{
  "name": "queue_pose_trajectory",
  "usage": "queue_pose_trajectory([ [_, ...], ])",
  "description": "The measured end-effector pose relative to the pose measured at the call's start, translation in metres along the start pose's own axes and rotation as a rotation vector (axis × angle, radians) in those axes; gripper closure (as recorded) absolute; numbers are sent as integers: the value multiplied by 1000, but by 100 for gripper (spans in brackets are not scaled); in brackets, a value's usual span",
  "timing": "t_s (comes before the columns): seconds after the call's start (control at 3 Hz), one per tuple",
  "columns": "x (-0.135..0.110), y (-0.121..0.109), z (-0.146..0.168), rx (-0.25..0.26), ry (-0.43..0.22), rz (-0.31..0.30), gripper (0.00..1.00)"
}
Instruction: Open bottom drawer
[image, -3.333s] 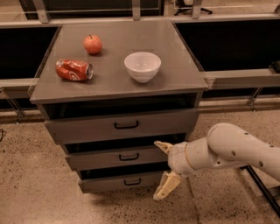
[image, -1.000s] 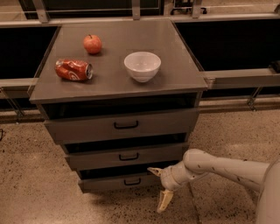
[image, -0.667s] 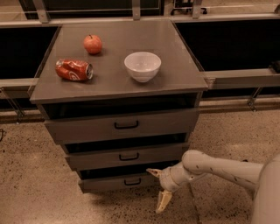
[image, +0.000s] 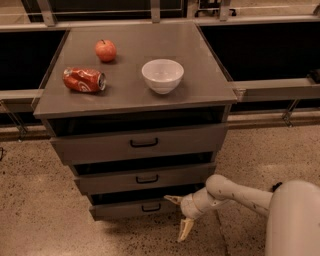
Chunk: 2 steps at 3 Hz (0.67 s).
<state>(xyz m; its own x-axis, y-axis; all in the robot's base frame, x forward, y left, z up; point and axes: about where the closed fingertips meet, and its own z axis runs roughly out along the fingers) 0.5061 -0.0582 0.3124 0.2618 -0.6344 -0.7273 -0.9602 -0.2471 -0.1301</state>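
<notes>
The bottom drawer (image: 125, 209) is the lowest grey front of the cabinet, with a small black bar handle (image: 151, 207). It looks closed or nearly so, set back under the drawer above. My gripper (image: 179, 217) is open, low near the floor, just right of the handle in front of the drawer's right end. One fingertip (image: 171, 199) points at the drawer front, the other (image: 184, 232) hangs toward the floor. It holds nothing.
The middle drawer (image: 145, 178) and top drawer (image: 140, 143) sit above. On the cabinet top (image: 200, 90) lie a red apple (image: 105, 50), a crushed red can (image: 83, 80) and a white bowl (image: 162, 75). Speckled floor (image: 40, 210) surrounds the cabinet; rails run behind.
The gripper has dropped from beside the middle drawer to the bottom drawer's level and moved left toward its handle. In the last second it has kept moving. The drawers have not moved.
</notes>
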Motion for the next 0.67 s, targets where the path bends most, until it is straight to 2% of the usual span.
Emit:
queue_pose_trajectory([
  [0.33,28,-4,8,9,24,-9,0],
  [0.67,58,-22,8,76,119,-3,0],
])
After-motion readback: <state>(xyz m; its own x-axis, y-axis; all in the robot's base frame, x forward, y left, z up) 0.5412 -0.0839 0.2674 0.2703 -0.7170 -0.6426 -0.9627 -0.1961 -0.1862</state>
